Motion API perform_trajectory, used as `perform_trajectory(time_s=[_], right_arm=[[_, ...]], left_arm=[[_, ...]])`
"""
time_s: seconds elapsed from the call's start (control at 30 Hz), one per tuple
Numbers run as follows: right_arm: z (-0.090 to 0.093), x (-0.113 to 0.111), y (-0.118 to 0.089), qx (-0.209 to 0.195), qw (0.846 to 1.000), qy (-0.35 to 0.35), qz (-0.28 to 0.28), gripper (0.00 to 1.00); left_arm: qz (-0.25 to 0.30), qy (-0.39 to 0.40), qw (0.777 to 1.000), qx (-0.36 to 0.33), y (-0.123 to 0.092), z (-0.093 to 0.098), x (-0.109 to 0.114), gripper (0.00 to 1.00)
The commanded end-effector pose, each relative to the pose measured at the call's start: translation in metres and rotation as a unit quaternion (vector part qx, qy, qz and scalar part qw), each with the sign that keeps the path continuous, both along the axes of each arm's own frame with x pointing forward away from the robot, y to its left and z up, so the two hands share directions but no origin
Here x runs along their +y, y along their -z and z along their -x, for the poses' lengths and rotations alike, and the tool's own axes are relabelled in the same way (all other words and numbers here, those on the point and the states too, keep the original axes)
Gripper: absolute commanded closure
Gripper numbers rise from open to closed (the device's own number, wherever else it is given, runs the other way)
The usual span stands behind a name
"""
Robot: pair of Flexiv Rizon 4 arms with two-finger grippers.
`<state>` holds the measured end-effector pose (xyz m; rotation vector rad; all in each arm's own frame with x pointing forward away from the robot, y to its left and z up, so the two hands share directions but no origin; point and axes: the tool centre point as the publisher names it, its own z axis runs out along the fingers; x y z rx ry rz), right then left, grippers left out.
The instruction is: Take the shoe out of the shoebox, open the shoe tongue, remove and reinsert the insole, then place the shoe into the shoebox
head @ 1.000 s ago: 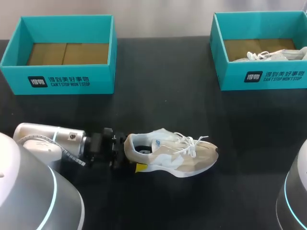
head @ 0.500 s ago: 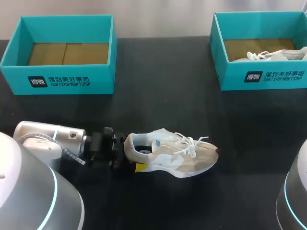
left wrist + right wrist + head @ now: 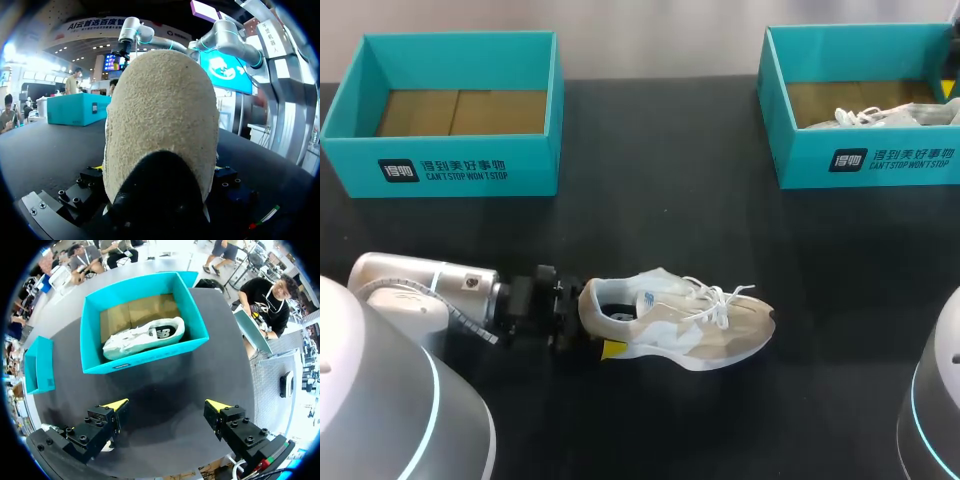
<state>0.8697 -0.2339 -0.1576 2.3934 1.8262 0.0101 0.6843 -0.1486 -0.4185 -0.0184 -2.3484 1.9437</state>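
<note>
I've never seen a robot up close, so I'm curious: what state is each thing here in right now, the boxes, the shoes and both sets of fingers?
Beige shoe: out of its box, on the table, heel gripped.
Left arm's fingers: shut on the beige shoe's heel.
Right arm's fingers: open, holding nothing, above the table.
Left shoebox: open, empty.
Right shoebox: open, one shoe inside.
White shoe: standing upright in the right shoebox.
</note>
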Motion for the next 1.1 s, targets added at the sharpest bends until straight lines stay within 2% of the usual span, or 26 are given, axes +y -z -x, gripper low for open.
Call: perform_trajectory(time_s=[0.03, 0.53, 0.67, 0.77, 0.87, 1.0, 1.07, 1.1], right_arm=[[0.026, 0.032, -0.004, 0.012, 1.000, 0.024, 0.002, 0.00], [0.026, 0.032, -0.004, 0.012, 1.000, 0.024, 0.002, 0.00], [0.043, 0.084, 0.001, 0.013, 0.999, 0.006, 0.046, 0.00], [0.060, 0.121, 0.003, 0.011, 0.998, -0.010, 0.054, 0.00], [0.078, 0.154, 0.005, 0.010, 0.999, -0.027, 0.044, 0.00], [0.101, 0.190, 0.009, 0.021, 1.000, -0.014, 0.015, 0.00], [0.112, 0.207, 0.011, 0.033, 0.999, -0.031, -0.015, 0.00], [0.112, 0.207, 0.011, 0.033, 0.999, -0.031, -0.015, 0.00]], left_arm=[[0.000, -0.001, 1.000, 0.000, 0.000, 0.001, 0.000, 1.00], [0.000, -0.001, 1.000, 0.000, 0.000, 0.001, 0.000, 1.00], [0.000, -0.001, 1.000, 0.000, 0.000, 0.001, 0.000, 1.00], [0.000, -0.001, 1.000, 0.000, 0.000, 0.001, 0.000, 1.00], [0.000, -0.001, 1.000, 0.000, 0.000, 0.001, 0.000, 1.00], [0.000, -0.001, 1.000, 0.000, 0.000, 0.001, 0.000, 1.00], [0.000, -0.001, 1.000, 0.000, 0.000, 0.001, 0.000, 1.00], [0.000, -0.001, 1.000, 0.000, 0.000, 0.001, 0.000, 1.00]])
